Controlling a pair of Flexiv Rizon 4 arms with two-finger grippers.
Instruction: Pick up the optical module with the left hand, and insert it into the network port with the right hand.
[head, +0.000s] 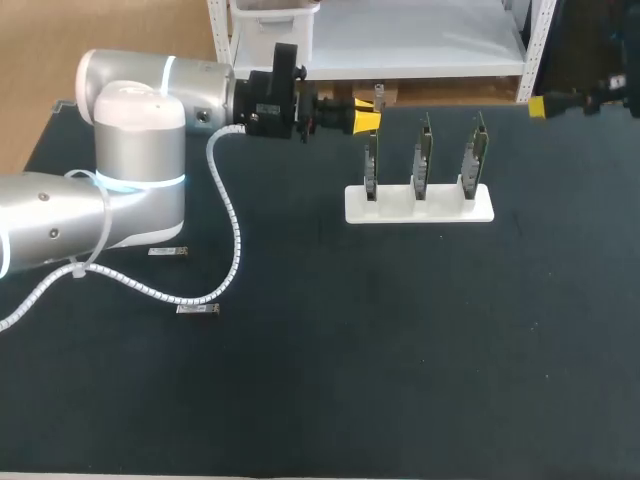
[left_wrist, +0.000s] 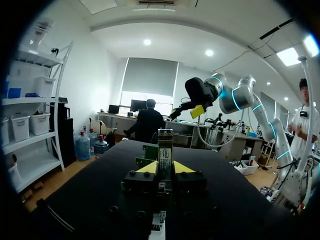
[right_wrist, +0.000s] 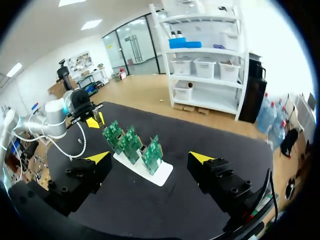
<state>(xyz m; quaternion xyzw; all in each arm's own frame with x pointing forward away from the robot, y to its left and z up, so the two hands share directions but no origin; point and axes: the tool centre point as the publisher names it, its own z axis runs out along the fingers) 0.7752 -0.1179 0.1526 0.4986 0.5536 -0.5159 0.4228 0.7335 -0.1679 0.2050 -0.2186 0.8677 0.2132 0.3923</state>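
My left gripper (head: 366, 118) is shut on the optical module (head: 379, 97), a slim metal stick held upright at the table's far edge, just above the leftmost of three green network cards (head: 371, 160). In the left wrist view the module (left_wrist: 165, 147) stands between the yellow fingertips (left_wrist: 148, 167) of the gripper (left_wrist: 165, 168). My right gripper (head: 540, 105) hovers at the far right edge. Its jaws stand wide open and empty, as the right wrist view shows (right_wrist: 150, 158), with the cards (right_wrist: 132, 142) ahead of it and the left gripper (right_wrist: 93, 121) beyond them.
The cards stand upright in a white stand (head: 420, 205) at the table's far middle. Two spare modules (head: 167, 252) (head: 198, 309) lie on the dark mat at the left, near the left arm's white cable (head: 236, 240).
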